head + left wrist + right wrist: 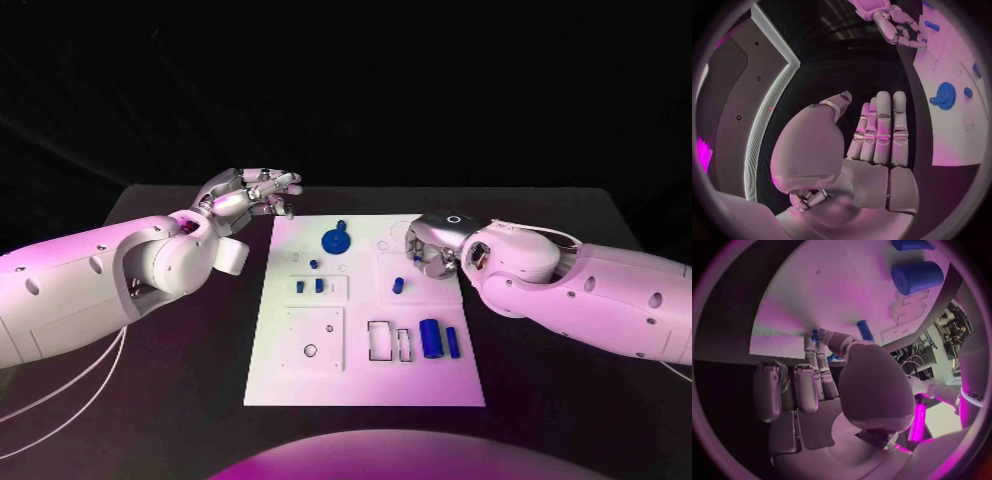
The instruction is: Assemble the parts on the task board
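Note:
The white task board (361, 370) lies mid-table. On it are a blue gear (335, 240), several small blue pegs (309, 286), another peg (398, 285) and two blue cylinders (430, 338) near the front right. My right hand (433, 250) is down at the board's right edge. In the right wrist view its thumb and fingertips (824, 336) pinch a small blue part (816, 333) above the board (817, 295), near a blue peg (865, 331). My left hand (253, 193) hovers off the board's far left corner, with fingers straight (879, 130) and nothing in it.
Black table surrounds the board, with bare strips to its left and right. The board carries empty outlined slots (389, 340) and a square plate with a hole (313, 342). The left wrist view shows the gear (945, 95) and my right hand (901, 30) beyond it.

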Available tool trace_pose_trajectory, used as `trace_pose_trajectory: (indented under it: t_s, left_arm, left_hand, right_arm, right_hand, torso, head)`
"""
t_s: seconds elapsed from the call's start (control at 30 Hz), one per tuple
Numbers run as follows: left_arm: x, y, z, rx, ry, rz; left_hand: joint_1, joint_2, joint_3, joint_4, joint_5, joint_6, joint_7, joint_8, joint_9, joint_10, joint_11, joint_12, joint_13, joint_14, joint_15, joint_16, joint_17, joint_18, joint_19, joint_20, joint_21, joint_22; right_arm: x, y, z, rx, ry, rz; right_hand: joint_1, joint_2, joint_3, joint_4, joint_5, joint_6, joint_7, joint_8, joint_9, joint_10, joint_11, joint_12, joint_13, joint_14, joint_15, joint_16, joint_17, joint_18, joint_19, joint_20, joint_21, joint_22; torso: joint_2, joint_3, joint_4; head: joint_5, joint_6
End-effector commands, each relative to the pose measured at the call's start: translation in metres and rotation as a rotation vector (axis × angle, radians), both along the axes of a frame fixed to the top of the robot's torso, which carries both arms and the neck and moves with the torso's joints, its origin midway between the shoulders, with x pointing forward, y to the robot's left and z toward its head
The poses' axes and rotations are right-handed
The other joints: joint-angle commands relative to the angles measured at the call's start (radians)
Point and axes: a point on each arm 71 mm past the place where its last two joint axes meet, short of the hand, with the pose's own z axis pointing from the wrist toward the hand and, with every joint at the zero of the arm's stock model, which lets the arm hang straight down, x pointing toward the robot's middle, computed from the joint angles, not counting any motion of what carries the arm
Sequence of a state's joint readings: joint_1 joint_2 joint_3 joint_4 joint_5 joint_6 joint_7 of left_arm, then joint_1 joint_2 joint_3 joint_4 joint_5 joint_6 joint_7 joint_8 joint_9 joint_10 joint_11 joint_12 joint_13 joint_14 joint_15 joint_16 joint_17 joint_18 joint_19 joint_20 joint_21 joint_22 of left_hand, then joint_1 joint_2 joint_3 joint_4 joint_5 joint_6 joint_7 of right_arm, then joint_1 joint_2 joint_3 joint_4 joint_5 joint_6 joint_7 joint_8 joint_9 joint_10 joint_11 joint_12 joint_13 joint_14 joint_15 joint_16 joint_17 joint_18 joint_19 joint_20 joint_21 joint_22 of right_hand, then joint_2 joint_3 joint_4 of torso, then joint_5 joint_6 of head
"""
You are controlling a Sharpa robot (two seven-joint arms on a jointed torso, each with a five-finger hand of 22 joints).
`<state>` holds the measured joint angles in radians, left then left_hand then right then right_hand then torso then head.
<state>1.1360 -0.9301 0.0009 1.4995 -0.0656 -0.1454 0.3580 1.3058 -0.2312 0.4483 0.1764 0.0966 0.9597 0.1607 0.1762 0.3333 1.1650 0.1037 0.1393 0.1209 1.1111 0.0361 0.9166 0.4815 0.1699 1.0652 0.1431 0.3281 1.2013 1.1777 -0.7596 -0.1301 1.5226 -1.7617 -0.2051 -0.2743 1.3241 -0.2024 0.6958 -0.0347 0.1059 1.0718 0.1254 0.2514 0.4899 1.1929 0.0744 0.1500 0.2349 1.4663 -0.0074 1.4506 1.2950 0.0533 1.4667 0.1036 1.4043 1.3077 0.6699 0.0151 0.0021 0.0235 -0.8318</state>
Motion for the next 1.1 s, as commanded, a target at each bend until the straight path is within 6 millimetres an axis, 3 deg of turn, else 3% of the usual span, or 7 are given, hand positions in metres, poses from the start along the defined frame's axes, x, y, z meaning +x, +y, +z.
trace_pose_trajectory:
  t_s: [0.03, 0.37, 0.77, 1.1]
  left_arm:
    - [-0.001, -0.003, 0.002, -0.017, -0.003, -0.022]
    - [0.0, -0.003, 0.001, -0.014, -0.001, -0.024]
    - [0.002, -0.003, 0.0, -0.012, 0.0, -0.022]
    - [0.003, -0.003, -0.001, -0.012, 0.003, -0.023]
  left_hand:
    - [-0.001, 0.007, -0.004, -0.002, 0.006, -0.008, 0.001, 0.006, 0.001, -0.01, 0.0, -0.004, 0.001, -0.009, 0.001, -0.005, -0.001, 0.01, 0.004, 0.001, -0.003, -0.001]
    - [0.002, 0.008, -0.006, -0.004, 0.007, -0.011, 0.002, 0.006, 0.002, -0.013, 0.001, -0.005, 0.001, -0.01, 0.001, -0.007, -0.002, 0.01, 0.005, 0.001, -0.006, -0.003]
    - [0.003, 0.008, -0.007, -0.004, 0.008, -0.012, 0.003, 0.006, 0.002, -0.014, 0.001, -0.006, 0.001, -0.01, 0.002, -0.007, -0.002, 0.01, 0.005, 0.001, -0.007, -0.004]
    - [0.002, 0.009, -0.009, -0.004, 0.008, -0.014, 0.004, 0.005, 0.002, -0.017, 0.002, -0.007, 0.001, -0.011, 0.002, -0.008, -0.003, 0.01, 0.006, 0.001, -0.01, -0.005]
  right_arm:
    - [-0.003, -0.001, -0.006, -0.051, -0.023, -0.007]
    - [-0.007, 0.0, 0.002, 0.01, -0.113, -0.008]
    - [-0.015, -0.002, 0.012, 0.086, -0.134, -0.006]
    - [-0.027, 0.001, 0.026, 0.169, -0.128, 0.005]
  right_hand:
    - [0.007, 0.008, 0.002, -0.009, 0.005, 0.01, -0.001, 0.004, 0.002, 0.024, -0.014, 0.002, -0.001, 0.045, -0.005, 0.002, 0.0, -0.016, 0.023, -0.008, 0.004, 0.213]
    - [0.015, 0.018, 0.032, -0.038, 0.027, 0.016, -0.003, 0.008, 0.014, 0.048, -0.018, -0.004, 0.008, 0.046, -0.01, 0.002, 0.0, -0.022, 0.038, -0.013, 0.034, 0.223]
    - [0.014, 0.018, 0.036, -0.041, 0.025, 0.017, -0.004, 0.008, 0.016, 0.05, -0.018, -0.006, 0.01, 0.046, -0.01, 0.002, 0.0, -0.024, 0.042, -0.014, 0.042, 0.225]
    - [0.014, 0.018, 0.036, -0.042, 0.024, 0.017, -0.004, 0.009, 0.016, 0.051, -0.019, -0.006, 0.01, 0.046, -0.011, 0.002, 0.001, -0.025, 0.042, -0.014, 0.043, 0.226]
  torso:
    - [-0.001, 0.0015, -0.0001]
    - [-0.002, 0.0033, -0.001]
    - [-0.001, 0.0031, -0.0017]
    - [-0.002, 0.0022, -0.001]
  head:
    - [0.003, -0.002]
    - [0.016, -0.003]
    - [0.005, 0.0]
    - [0.004, 0.001]
